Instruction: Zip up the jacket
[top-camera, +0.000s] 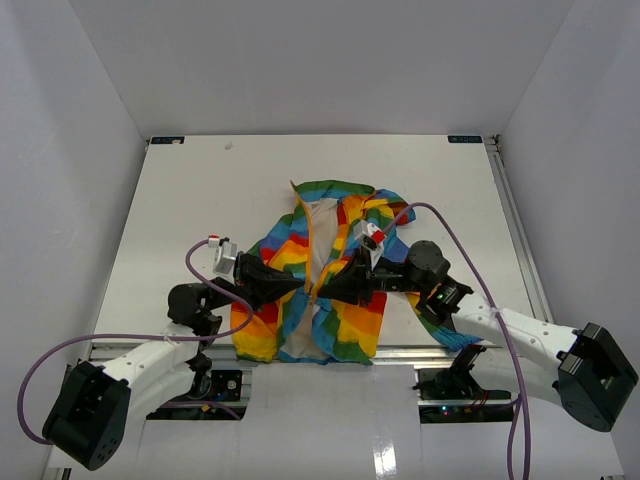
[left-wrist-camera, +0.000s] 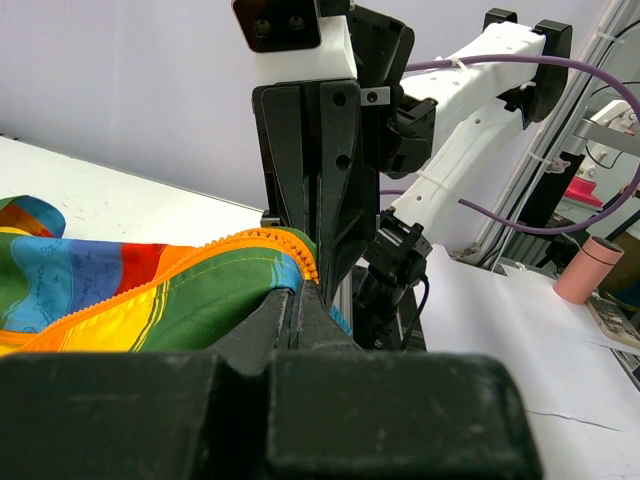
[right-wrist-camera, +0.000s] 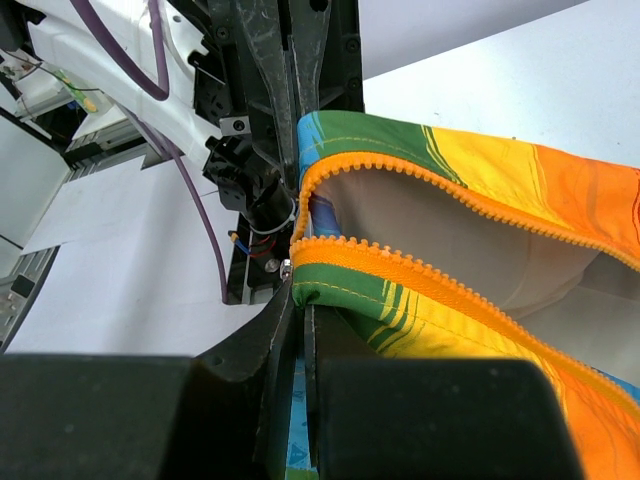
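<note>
Bright, even, diffuse light fills the white enclosure. A streak of glare sits on the glossy white surface (top-camera: 385, 455) at the bottom of the overhead view. Only soft shadows edge the jacket (top-camera: 350, 330). In the wrist views the left gripper (left-wrist-camera: 305, 292) and right gripper (right-wrist-camera: 300, 300) blur into featureless black nearest the lens, while the zipper teeth (right-wrist-camera: 420, 270) are sharp.

The white table (top-camera: 200, 190) fills the middle of the top view, closed in by plain white panels (top-camera: 70, 150) at left, top and right. A metal rail (top-camera: 515, 230) runs down its right edge, and another borders its bottom edge. The rainbow-striped jacket (top-camera: 350, 325) lies on it in the lower centre of the frame, front open and cream lining showing, with its light-blue hem at the bottom rail. A small dark mark (top-camera: 228, 146) sits on the bare surface at upper left, well apart from the jacket.
</note>
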